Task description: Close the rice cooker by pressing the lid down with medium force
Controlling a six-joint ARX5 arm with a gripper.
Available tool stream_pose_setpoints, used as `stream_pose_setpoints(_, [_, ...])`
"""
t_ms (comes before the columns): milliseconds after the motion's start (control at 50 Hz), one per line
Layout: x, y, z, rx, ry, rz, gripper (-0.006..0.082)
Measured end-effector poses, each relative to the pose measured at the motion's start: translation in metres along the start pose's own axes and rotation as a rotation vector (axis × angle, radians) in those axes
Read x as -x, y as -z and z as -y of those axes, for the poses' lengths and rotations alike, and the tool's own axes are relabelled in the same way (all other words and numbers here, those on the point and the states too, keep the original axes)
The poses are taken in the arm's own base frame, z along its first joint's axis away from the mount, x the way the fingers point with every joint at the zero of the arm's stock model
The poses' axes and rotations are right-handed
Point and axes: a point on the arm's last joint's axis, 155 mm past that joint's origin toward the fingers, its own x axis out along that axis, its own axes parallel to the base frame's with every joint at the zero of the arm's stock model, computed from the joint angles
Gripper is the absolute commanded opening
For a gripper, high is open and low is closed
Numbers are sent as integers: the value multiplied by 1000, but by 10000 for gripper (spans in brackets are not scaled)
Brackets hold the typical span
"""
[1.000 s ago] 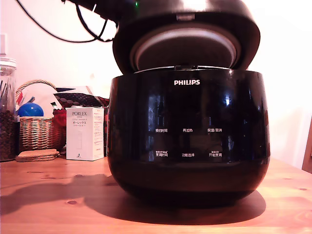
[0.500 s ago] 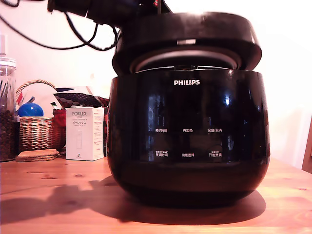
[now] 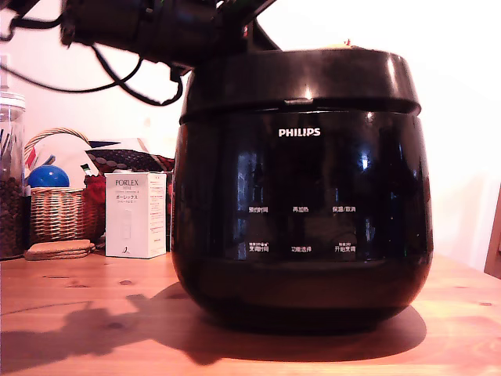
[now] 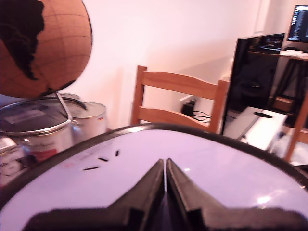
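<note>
The rice cooker, glossy black with white PHILIPS lettering, fills the middle of the exterior view on the wooden table. Its lid lies flat down on the body, with only a thin seam showing. The arm reaches in from the exterior view's upper left, over the lid. In the wrist view the gripper is shut, its two black fingers pressed together with nothing between them, tips resting on the lid's shiny top.
A white PORLEX box stands to the cooker's left in the exterior view, with a wicker basket, a glass jar and cork coasters. The wrist view shows a globe, a metal pot and a wooden chair behind.
The lid has swung down from half open to resting on the cooker's body, hiding its silver inner face. The arm has come lower with it.
</note>
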Motion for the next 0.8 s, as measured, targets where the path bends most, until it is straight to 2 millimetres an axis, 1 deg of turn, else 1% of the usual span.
stream_pose_setpoints(240, [5, 1, 1, -11, -3, 26, -20])
stream_pose_setpoints(540, [1, 3, 9, -59, 14, 24, -20])
stream_pose_setpoints(800, [-1, 11, 8, -86, 8, -28, -20])
